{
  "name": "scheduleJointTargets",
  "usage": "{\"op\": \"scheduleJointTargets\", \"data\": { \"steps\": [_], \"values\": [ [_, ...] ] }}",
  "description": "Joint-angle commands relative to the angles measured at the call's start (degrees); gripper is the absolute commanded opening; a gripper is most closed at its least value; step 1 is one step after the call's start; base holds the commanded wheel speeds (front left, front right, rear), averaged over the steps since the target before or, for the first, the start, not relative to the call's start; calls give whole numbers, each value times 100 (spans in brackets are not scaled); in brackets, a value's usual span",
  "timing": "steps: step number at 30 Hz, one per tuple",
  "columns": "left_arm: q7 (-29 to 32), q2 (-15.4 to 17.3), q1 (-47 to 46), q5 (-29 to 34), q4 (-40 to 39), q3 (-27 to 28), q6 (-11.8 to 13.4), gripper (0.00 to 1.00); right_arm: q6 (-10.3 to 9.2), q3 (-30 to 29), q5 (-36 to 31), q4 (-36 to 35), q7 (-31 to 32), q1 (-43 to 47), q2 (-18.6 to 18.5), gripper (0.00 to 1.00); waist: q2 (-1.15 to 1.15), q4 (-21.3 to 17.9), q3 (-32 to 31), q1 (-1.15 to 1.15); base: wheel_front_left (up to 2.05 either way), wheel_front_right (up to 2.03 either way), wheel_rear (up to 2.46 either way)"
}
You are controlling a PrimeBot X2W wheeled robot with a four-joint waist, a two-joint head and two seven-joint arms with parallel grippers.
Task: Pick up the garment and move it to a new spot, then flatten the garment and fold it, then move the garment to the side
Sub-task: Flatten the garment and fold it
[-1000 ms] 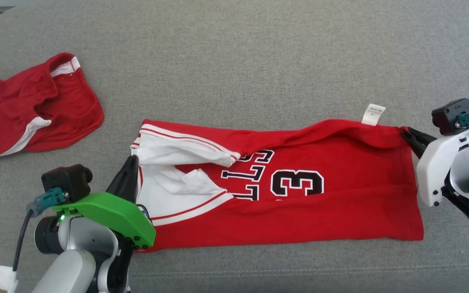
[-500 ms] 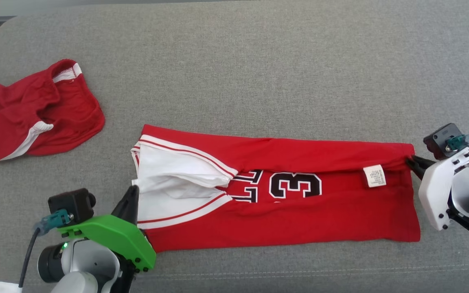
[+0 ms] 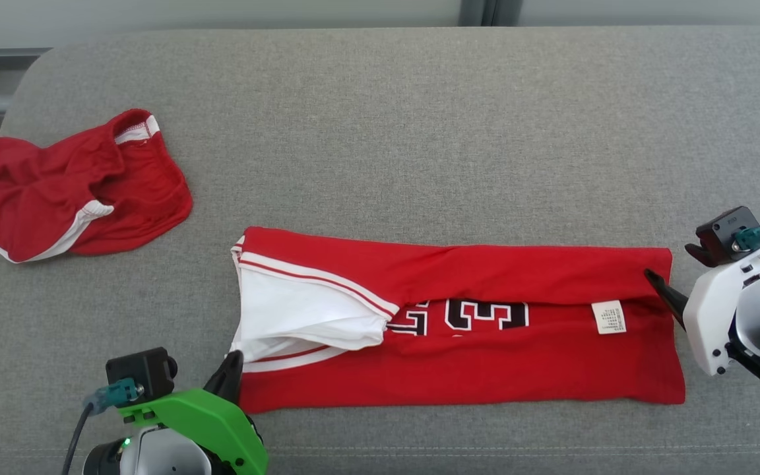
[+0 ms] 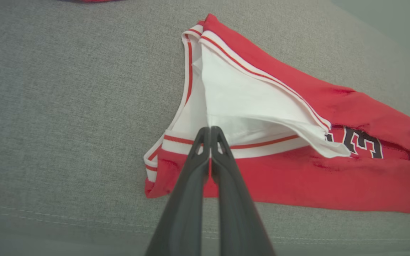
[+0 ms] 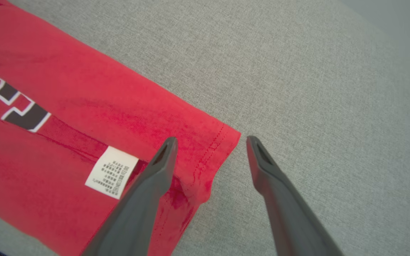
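The garment [image 3: 459, 369] is a red jersey with white trim and a black number, lying folded lengthwise on the grey sofa [image 3: 419, 132]. Its far long edge is turned over, half covering the number, and a white care label [image 3: 609, 316] faces up. My left gripper [image 3: 233, 359] is shut on the white armhole edge at the jersey's left end [image 4: 297, 177], its fingertips [image 4: 210, 129] pinched together on the fabric. My right gripper [image 3: 656, 280] is open at the right hem corner [image 5: 48, 160]. One finger [image 5: 155, 177] lies over the cloth and the other [image 5: 272, 177] over bare sofa.
A crumpled pair of red shorts [image 3: 76, 191] with white trim lies at the far left of the sofa. The sofa's back edge runs along the top of the head view and a front seam [image 3: 485, 439] runs near the bottom. Bare cushion surrounds the jersey.
The jersey's far long edge has been brought over toward me, putting the label on top. My right gripper has opened and let go of the hem corner. The head camera has tilted.
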Motion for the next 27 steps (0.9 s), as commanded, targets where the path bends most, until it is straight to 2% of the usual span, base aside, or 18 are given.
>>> {"op": "scheduleJointTargets", "data": {
  "steps": [1,7,8,9,10,11,12,21,27],
  "values": [
    [11,16,124,-8,53,-27,32,0,-9,-115,26,6,-89,171,88,100,0,43,-104,0,0,0,0],
    [77,43,246,-13,223,-140,22,0,-8,-582,-73,-95,-254,498,397,100,0,40,-253,0,0,0,0],
    [57,32,241,-10,267,-140,20,5,-8,-659,-95,-110,-268,555,450,100,0,37,-279,0,0,0,0],
    [108,61,275,13,345,-192,29,21,-9,-738,-122,-119,-287,622,501,100,0,33,-300,0,0,0,0],
    [108,61,275,13,345,-192,29,21,-9,-738,-122,-119,-287,622,501,100,0,33,-300,0,0,0,0],
    [73,69,283,40,382,-181,46,28,-9,-832,-137,-133,-300,686,563,100,0,28,-319,0,0,0,0],
    [80,112,280,111,511,-236,60,100,-8,-1027,-136,-164,-356,816,713,100,0,19,-352,0,0,0,0],
    [-98,177,303,233,847,-216,69,100,-8,-1681,-281,-389,-624,1314,1306,100,0,-37,-524,0,0,0,0],
    [-693,215,150,448,914,-127,-82,100,-7,-2294,-316,-492,-1174,1645,1991,100,0,-28,-758,0,0,0,0]
  ]
}}
